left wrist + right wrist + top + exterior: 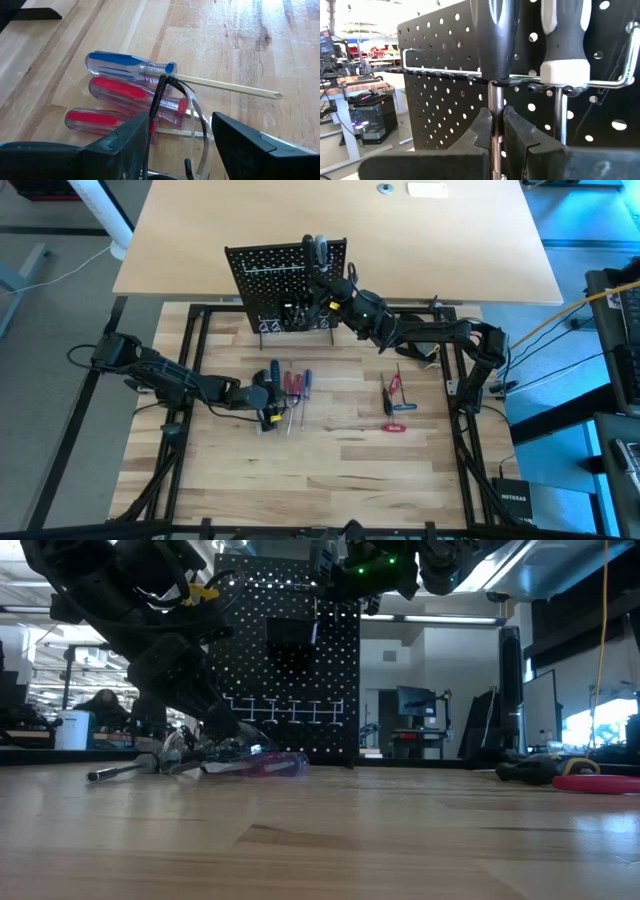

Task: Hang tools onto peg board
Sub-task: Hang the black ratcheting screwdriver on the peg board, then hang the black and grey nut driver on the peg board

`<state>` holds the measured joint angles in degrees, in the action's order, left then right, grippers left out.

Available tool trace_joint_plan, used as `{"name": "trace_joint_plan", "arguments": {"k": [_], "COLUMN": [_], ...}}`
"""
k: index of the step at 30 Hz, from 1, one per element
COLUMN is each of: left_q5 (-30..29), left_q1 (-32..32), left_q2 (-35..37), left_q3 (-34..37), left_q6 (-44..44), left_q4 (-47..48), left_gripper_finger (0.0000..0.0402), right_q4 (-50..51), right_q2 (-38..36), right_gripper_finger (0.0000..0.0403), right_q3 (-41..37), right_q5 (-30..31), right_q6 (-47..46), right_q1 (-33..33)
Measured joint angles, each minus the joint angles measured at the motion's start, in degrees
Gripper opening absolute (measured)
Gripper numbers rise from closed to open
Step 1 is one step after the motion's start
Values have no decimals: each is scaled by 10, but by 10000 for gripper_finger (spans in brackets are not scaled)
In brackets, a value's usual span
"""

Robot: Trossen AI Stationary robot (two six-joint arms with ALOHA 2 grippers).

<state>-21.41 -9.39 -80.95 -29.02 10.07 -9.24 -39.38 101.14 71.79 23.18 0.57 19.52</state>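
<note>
The black peg board (285, 275) stands upright at the far middle of the table on thin wire feet. My right gripper (496, 131) is at its front, shut on a black-handled screwdriver (499, 35) that stands in the board's wire rack (445, 74). A white-and-grey-handled screwdriver (564, 40) hangs in the rack beside it. A blue-handled screwdriver (120, 62) and two red-handled ones (125, 92) lie side by side on the table. My left gripper (182, 145) is open, low over their shafts; it also shows in the high view (268, 398). My right gripper pinches the black-handled screwdriver's silver shaft (495, 107) between its two fingers, just below the handle. The fingers come about level from the table's near side and lie across the shaft. The screwdriver is upright, handle up, its handle's lower end at the wire rack. My left gripper: I cannot tell whether its fingers touch the red screwdrivers' shafts.
Red- and blue-handled hex keys and a black-handled tool lie on the table's right part, also in the low view (590, 780). A black metal frame (190, 380) borders the wooden top. Thin cables (197, 115) loop in front of my left gripper.
</note>
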Motion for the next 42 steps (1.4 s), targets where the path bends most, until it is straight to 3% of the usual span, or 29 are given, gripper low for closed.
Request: {"name": "trace_joint_plan", "arguments": {"k": [9,17,30,42], "left_q5": [0,0,0,0], "left_q1": [0,0,0,0], "left_q2": [0,0,0,0], "left_q3": [0,0,0,0], "left_q6": [-1,-4,-3,-2], "left_q4": [-4,-4,-2,1], "left_gripper_finger": [208,208,208,208], "right_q4": [-7,-4,11,4], "right_q2": [1,1,-1,-7], "right_gripper_finger": [26,29,139,147], "right_q3": [-2,-2,-3,-3], "right_q5": [40,38,43,164], "right_q6": [0,0,13,77], "right_q1": [1,0,-7,-79]}}
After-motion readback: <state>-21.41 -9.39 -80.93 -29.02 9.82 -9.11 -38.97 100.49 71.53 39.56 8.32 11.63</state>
